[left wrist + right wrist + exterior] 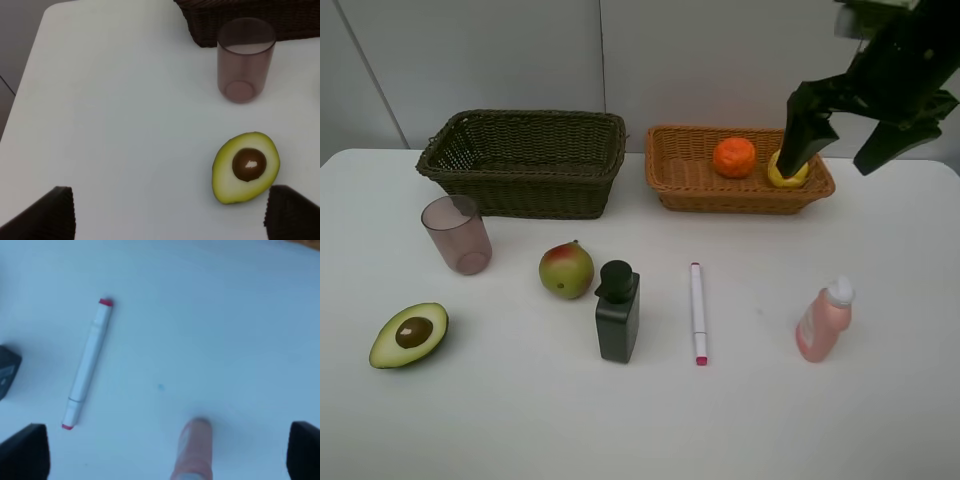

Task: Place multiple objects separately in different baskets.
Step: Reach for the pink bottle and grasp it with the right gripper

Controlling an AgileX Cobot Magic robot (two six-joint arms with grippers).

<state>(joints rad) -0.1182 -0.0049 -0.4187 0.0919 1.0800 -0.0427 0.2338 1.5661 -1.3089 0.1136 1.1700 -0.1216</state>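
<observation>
While your right gripper moves wide open over the table in front of the orange-tan basket, the orange and lemon lie inside it side by side. Your left gripper, open too, hovers near the halved avocado, with the mauve cup just beside the dark basket.

Table, layout as seen from the high camera.
- 2 baskets sit at the back, side by side and apart: left basket, right basket.
- In the right basket: orange, with the lemon near it on its right.
- Cup stands in front of the left basket's left end.
- Avocado half lies in front of the cup.
- Pear-like fruit lies right of the cup.
- Pump bottle stands just right of and in front of the fruit.
- Marker lies right of the pump bottle, running front to back.
- Small bottle is right of the marker, well apart, in front of the right basket.
</observation>
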